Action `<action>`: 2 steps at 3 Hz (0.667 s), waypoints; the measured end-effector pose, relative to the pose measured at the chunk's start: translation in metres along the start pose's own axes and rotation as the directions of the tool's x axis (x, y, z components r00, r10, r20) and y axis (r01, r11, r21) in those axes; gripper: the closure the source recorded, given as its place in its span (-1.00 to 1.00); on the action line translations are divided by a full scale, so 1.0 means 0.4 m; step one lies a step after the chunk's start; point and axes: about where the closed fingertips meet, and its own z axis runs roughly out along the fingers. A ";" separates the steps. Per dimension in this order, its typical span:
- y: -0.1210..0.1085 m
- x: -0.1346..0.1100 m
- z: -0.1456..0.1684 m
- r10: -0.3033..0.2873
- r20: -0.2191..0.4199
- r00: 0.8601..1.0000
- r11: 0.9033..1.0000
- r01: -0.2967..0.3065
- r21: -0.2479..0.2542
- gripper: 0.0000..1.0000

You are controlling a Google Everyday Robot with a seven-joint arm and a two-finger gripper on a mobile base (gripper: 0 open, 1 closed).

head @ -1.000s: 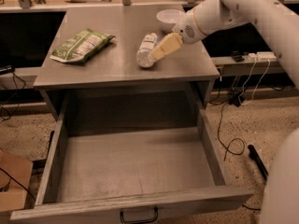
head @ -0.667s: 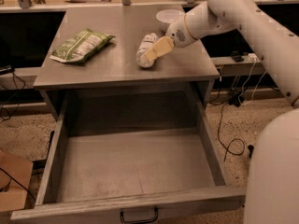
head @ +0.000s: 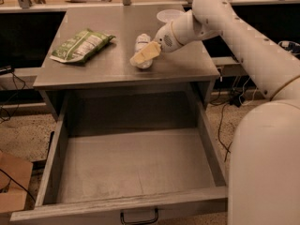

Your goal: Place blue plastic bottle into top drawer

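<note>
1. A grey metal desk (head: 187,67) stands in a dim workroom with cables on the floor; below its top, the wide, shallow grey metal top drawer (head: 136,168) is pulled well out.
2. The small, clear, faintly bluish plastic bottle (head: 142,45) lies on its side on the desk, above and behind the drawer's right half; a green snack bag (head: 82,45) lies above the drawer's left half.
3. The white arm's tan-tipped claw (head: 144,56) sits over the bottle's drawer-side end; I cannot tell whether it is parted or clamped.
4. The step looks like securing the grasp; grip across the narrow width, nearer the middle; squeeze lightly, since thin plastic likely gives; lift clear before moving over the drawer; release low to limit rolling.
5. The bottle's long axis runs back to front, roughly square to the drawer's front; which end bears the cap is unclear.
</note>
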 end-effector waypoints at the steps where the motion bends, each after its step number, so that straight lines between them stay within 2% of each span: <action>1: -0.004 -0.017 0.043 0.004 0.006 1.000 1.000 -0.004 -0.028 -0.60; 2: -0.009 -0.032 0.057 0.004 0.010 1.000 0.999 -0.003 -0.034 -0.60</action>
